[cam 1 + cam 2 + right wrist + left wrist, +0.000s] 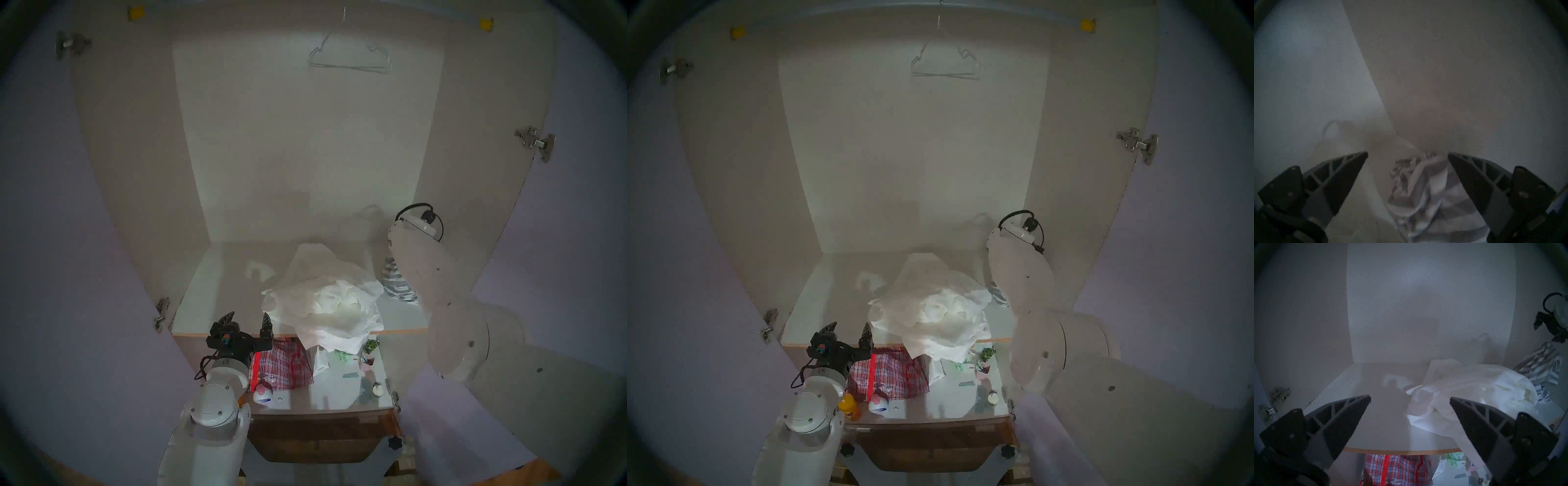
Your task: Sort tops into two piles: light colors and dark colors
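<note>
A big heap of thin white and cream cloth [325, 302] sits on the white shelf [217, 288] inside the open cupboard. Part of the heap hangs over the shelf's front edge. To its right, in the corner, lies a small bundle of grey-and-white striped cloth [397, 281] — just beside the heap.

The head views show only a bit of the striped bundle, because the fat white right arm [431, 271] covers most of it. The left wrist view shows more of it [1539, 363], up against the side wall. The right wrist view shows it from very close [1425, 190], but that picture is blurry and dark.

The left gripper [246, 324] floats at the front edge of the shelf, left of the heap. Its two black fingers are spread wide apart with nothing between them. The right gripper [1407, 156] is hidden behind its arm in the head views. Its own camera shows its fingers spread wide too, right above the striped bundle — I cannot tell if they touch it.

Below the shelf lies a red-and-blue checked plastic bag [281, 366] on a lower table. A small orange bottle [850, 410] shows only in the right head view. A thin wire hanger [349, 54] hangs at the top of the cupboard.
</note>
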Controlling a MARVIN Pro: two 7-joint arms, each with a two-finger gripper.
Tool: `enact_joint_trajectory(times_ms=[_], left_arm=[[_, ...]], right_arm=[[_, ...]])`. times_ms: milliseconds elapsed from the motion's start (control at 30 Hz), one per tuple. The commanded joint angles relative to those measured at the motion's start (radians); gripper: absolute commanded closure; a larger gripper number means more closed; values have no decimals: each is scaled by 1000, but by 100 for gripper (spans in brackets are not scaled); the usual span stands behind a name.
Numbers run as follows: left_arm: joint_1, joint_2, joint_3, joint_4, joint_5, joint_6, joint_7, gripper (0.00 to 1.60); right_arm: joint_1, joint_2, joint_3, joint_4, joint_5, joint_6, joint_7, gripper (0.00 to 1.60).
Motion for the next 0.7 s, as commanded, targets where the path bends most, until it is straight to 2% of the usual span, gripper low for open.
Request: enact_joint_trajectory(times_ms=[0,67,233,367,400,500,533,567,667], left_arm=[[-9,0,3,-25,-2,-7,-4,0],[-9,0,3,-25,-2,-7,-4,0],[-10,0,3,-24,-1,-7,-3,0],[-10,0,3,-24,-1,-7,-3,0],[-10,0,3,-24,-1,-7,-3,0],[-11,0,3,-23,-1,-7,-2,0],[-10,0,3,-23,-1,-7,-2,0],[-17,31,18,-12,40,-18,-11,0],[-52,38,34,26,70,-31,13,0]], right_arm=[[-82,30,-96,-126,-48,69,105,0],[-136,53,-142,-195,-82,55,141,0],[-230,153,-213,-353,-58,69,331,0],[-295,252,-240,-465,28,71,490,0],[-295,252,-240,-465,28,71,490,0],[-331,323,-270,-523,116,86,591,0],[-350,368,-288,-554,172,88,647,0],[-363,387,-297,-569,186,92,675,0],[-410,446,-313,-611,267,93,766,0]])
